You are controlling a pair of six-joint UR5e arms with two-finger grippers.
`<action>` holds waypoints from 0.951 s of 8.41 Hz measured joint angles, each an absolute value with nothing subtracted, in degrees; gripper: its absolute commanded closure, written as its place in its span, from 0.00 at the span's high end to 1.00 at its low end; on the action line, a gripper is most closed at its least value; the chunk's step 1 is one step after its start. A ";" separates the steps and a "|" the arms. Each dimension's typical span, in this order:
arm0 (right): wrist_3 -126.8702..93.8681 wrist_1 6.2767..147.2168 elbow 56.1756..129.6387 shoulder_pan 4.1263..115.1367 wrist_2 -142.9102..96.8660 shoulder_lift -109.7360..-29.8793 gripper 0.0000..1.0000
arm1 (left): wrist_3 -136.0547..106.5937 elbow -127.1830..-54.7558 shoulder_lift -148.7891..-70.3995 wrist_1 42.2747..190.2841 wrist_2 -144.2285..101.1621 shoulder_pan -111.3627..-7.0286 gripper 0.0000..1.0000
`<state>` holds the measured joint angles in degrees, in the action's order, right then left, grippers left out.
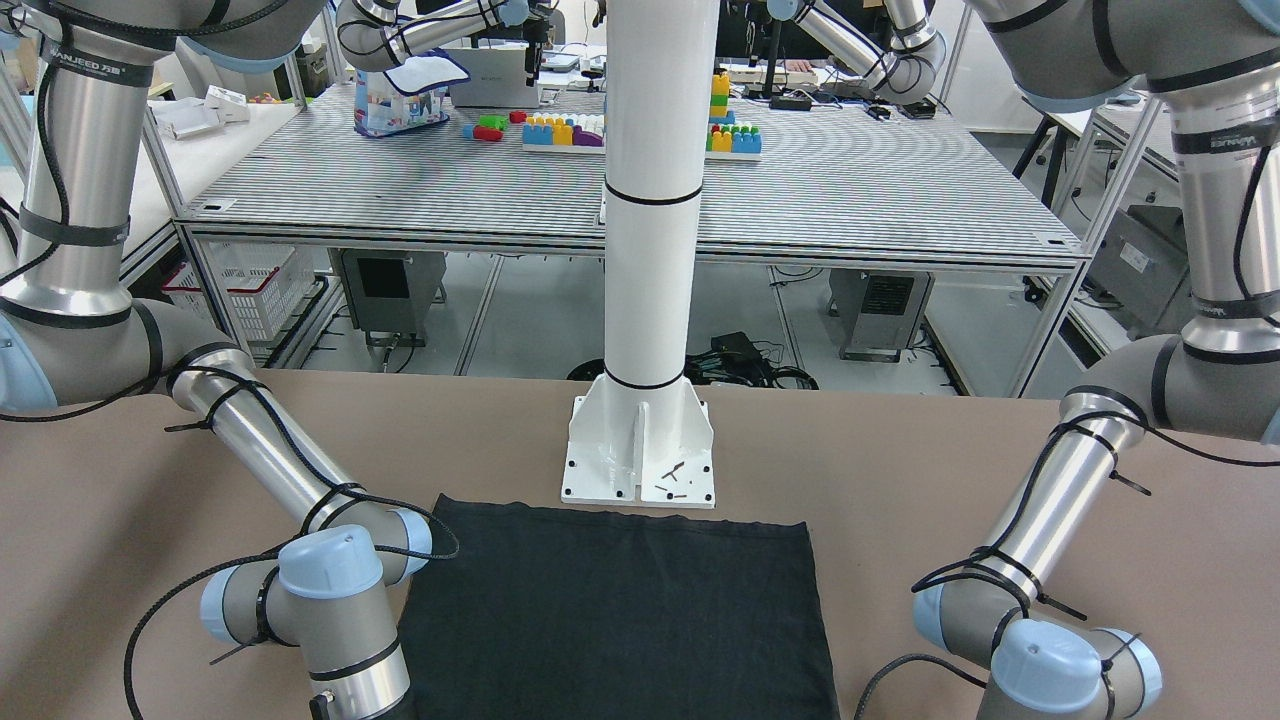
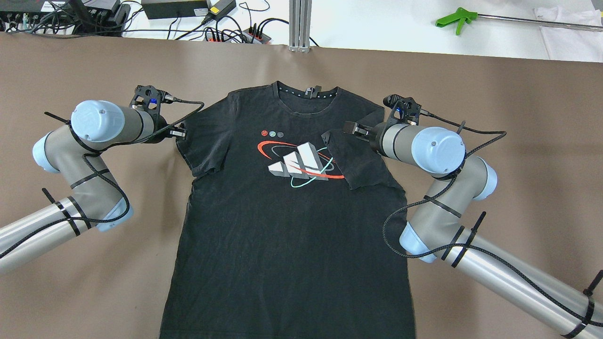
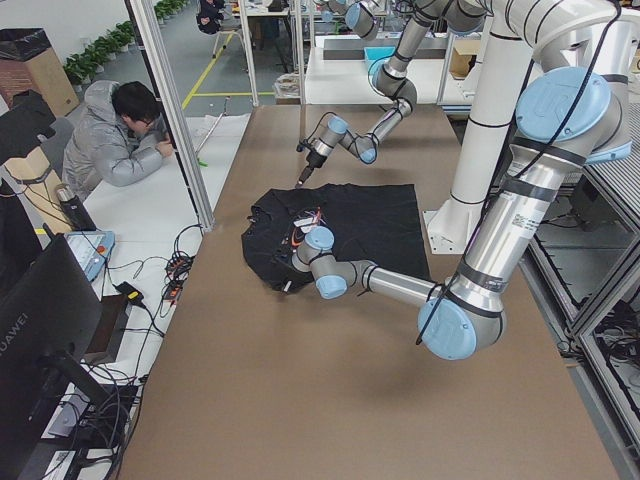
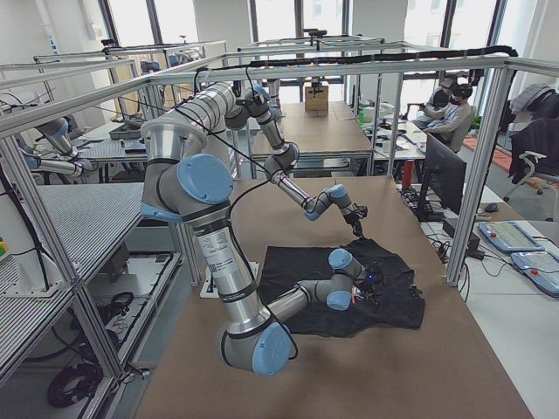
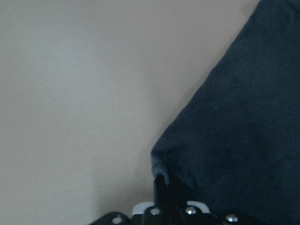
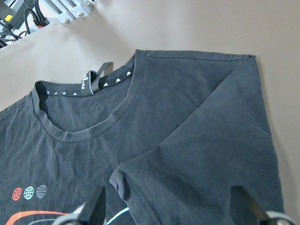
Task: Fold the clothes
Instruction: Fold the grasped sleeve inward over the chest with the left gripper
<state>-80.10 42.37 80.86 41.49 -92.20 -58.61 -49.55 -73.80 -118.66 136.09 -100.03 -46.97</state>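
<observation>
Black T-shirt point(image 2: 292, 226), frame centre, print point(image 2: 301, 162) seen overhead and in right wrist view (front view shows plain hem point(image 1: 620, 515)); left gripper point(image 2: 180, 134) pinching sleeve point(image 2: 202, 150), right gripper point(image 2: 351, 128) fingers spread.

One black T-shirt point(image 2: 287, 235), two robot arms, left point(image 2: 99, 123) and right point(image 2: 435, 150), one white pillar point(image 1: 650, 200), one green-handled tool point(image 2: 454, 20), seated people point(image 3: 110, 145).

Bright, even overhead light, soft shadows. Windows point(image 4: 220, 19) blown out in right side view. Left wrist view blurry.
</observation>
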 measured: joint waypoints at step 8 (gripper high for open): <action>-80.36 42.34 80.86 41.49 -92.20 -59.04 0.94 | -55.04 -87.08 -125.40 113.91 -101.10 -46.19 0.00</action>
<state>-80.36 42.34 80.86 41.49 -92.20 -59.04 -55.04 -87.08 -125.40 113.91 -101.10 -46.19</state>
